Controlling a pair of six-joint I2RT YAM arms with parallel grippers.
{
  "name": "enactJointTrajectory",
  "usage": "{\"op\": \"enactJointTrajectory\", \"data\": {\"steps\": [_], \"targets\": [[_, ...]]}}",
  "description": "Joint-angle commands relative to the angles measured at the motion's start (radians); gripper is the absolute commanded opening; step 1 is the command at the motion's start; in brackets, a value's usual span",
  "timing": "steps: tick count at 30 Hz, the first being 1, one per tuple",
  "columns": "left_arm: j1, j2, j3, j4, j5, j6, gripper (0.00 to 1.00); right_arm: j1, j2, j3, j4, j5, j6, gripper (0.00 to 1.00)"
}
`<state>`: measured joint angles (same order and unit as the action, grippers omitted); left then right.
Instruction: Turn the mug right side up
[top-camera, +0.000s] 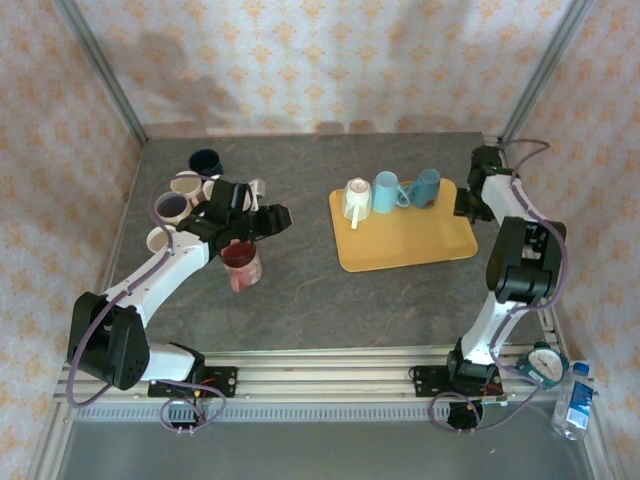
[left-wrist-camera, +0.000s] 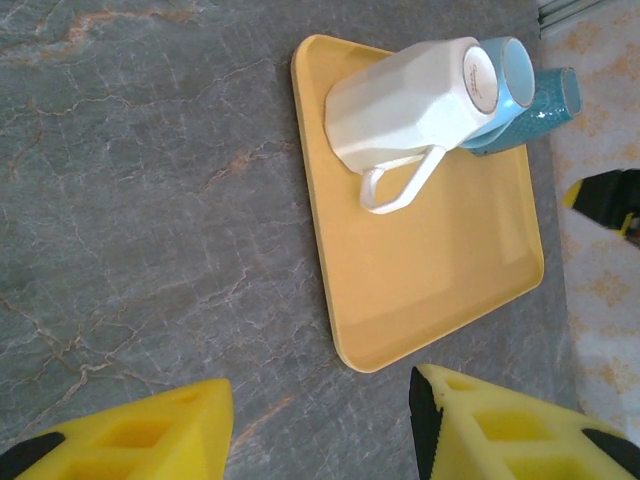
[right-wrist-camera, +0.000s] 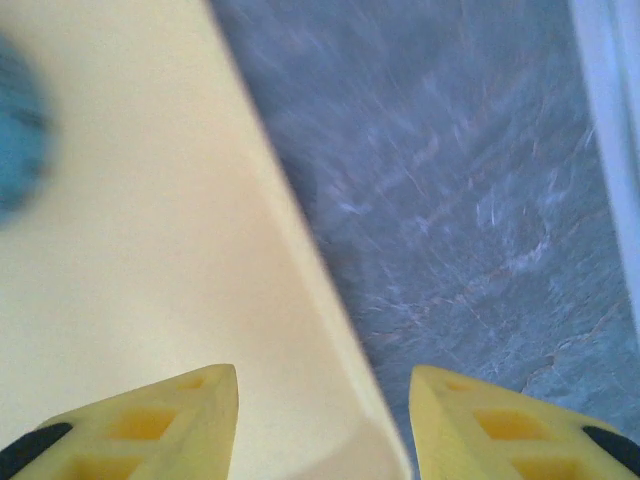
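Hanging open and empty by the yellow tray (right-wrist-camera: 150, 250), the right hand (right-wrist-camera: 325, 380) could bump it and tip the teal mug (top-camera: 428, 185).

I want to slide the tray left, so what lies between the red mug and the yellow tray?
Nothing: in the top view the stretch of grey table between the red mug and the yellow tray is bare.

Teal mug (top-camera: 428, 186) standing on tray (top-camera: 400, 248), back-right corner.
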<state>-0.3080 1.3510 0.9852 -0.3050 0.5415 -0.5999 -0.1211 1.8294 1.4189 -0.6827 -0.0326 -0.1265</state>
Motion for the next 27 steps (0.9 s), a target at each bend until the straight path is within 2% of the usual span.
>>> {"op": "enactJointTrajectory", "data": {"steps": [1, 5, 9, 13, 19, 27], "targets": [[-0.005, -0.036, 0.035, -0.046, -0.033, 0.041, 0.50, 0.088, -0.101, -0.005, 0.015, 0.050, 0.094, 0.48], [-0.005, -0.058, 0.056, -0.115, -0.066, 0.102, 0.50, 0.229, -0.174, -0.068, 0.041, -0.057, 0.258, 0.45], [-0.004, -0.073, 0.057, -0.132, -0.065, 0.127, 0.50, 0.415, -0.215, -0.114, 0.115, -0.034, 0.398, 0.43], [0.000, -0.082, 0.049, -0.133, -0.064, 0.133, 0.50, 0.548, -0.152, -0.078, 0.151, -0.002, 0.516, 0.38], [0.005, -0.096, 0.033, -0.123, -0.063, 0.137, 0.50, 0.631, 0.009, 0.071, 0.101, 0.035, 0.603, 0.37], [0.014, -0.089, 0.035, -0.106, -0.047, 0.138, 0.50, 0.663, 0.122, 0.175, 0.038, 0.063, 0.650, 0.39]]}}
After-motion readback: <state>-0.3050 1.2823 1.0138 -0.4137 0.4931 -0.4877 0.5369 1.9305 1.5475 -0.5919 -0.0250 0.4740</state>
